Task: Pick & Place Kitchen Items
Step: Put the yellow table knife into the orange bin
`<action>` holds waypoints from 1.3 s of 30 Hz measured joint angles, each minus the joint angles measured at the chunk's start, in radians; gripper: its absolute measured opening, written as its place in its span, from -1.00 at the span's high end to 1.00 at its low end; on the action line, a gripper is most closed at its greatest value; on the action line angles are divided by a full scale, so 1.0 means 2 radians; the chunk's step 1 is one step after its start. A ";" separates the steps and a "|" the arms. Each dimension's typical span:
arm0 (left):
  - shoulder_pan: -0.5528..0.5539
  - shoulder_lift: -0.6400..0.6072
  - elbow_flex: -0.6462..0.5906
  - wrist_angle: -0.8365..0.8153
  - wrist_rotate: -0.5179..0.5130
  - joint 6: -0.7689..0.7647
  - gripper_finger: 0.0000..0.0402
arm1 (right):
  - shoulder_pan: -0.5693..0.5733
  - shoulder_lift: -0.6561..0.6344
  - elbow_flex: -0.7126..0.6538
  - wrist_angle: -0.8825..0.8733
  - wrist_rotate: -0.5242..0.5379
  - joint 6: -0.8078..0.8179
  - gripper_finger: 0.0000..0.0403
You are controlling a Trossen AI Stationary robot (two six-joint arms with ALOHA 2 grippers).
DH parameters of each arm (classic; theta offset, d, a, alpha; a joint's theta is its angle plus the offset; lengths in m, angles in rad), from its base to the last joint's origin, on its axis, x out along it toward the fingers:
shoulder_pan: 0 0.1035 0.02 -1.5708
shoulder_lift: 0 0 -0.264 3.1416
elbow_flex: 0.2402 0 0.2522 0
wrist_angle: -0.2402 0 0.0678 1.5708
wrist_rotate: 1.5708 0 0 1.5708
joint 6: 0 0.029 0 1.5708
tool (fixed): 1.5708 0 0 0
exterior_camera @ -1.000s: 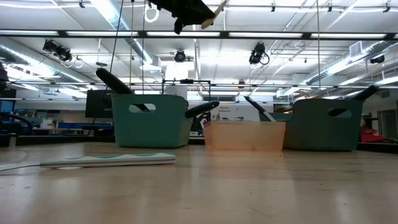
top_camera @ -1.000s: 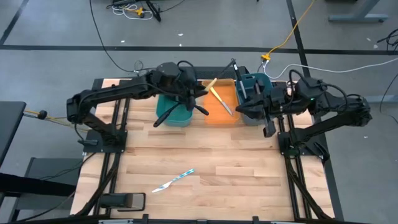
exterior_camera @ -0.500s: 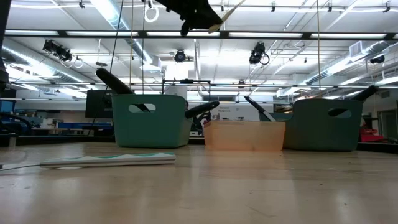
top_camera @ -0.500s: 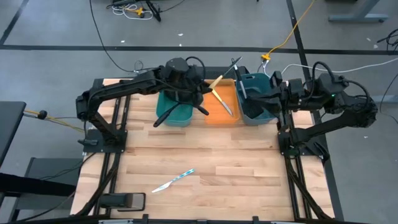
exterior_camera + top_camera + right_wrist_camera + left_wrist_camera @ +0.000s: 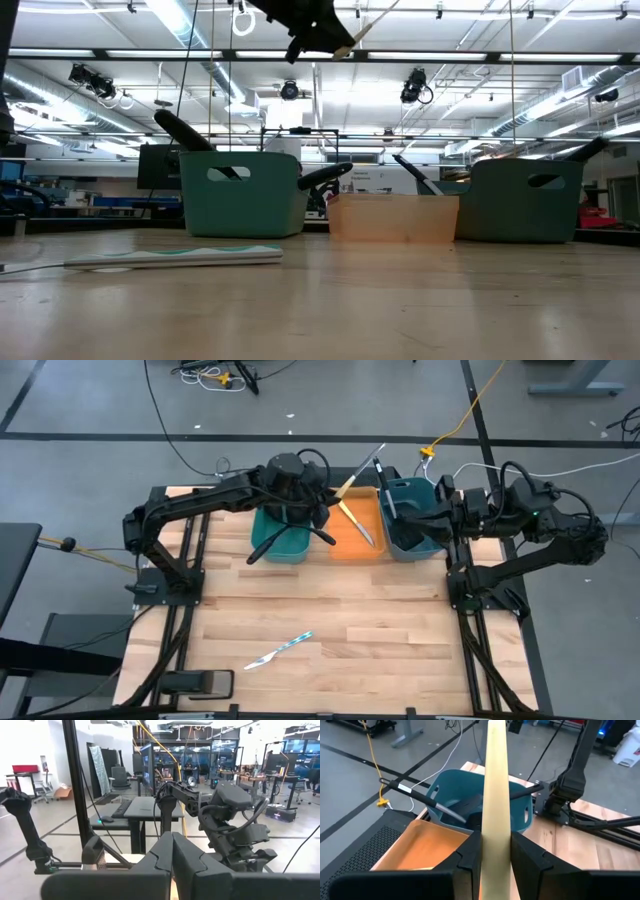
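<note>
Pale yellow is the handle of the knife (image 5: 496,795) that the left gripper (image 5: 495,851) grasps between its two fingers (image 5: 471,851); in the left wrist view the handle stands straight up out of the closed jaws. In the high view the left gripper (image 5: 318,501) hangs in the air over the gap between the left bin (image 5: 279,532) and the tray (image 5: 357,546), near the far edge of the table (image 5: 340,630), and the knife (image 5: 360,471) points away from it up and to the right, out past the far edge of the table. The low view shows the gripper (image 5: 325,38) high above the bins with the handle (image 5: 349,42) sticking out to the side. A second yellow-handled knife (image 5: 354,520) lies in the orange tray. Black utensils (image 5: 272,541) lean out of the left bin over its rim, and a dark spoon (image 5: 384,485) stands in the right bin. One light-blue knife (image 5: 280,650) lies alone on the wood, well apart from the bins, toward the near edge. The right gripper (image 5: 171,851) has its fingers pressed together with nothing between them; in the high view the right gripper (image 5: 445,510) waits at the right side of the right bin.
</note>
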 joint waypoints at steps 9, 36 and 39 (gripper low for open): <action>-0.001 0.024 0.000 0.000 -0.013 -0.029 0.57 | 0.000 0.000 0.000 0.000 0.000 -0.001 0.96; 0.006 0.140 -0.001 -0.004 -0.010 -0.124 0.57 | 0.000 0.000 0.000 -0.029 0.000 -0.002 0.96; 0.006 0.139 0.000 0.004 -0.013 -0.127 0.57 | 0.000 0.000 0.000 -0.033 0.000 -0.002 0.96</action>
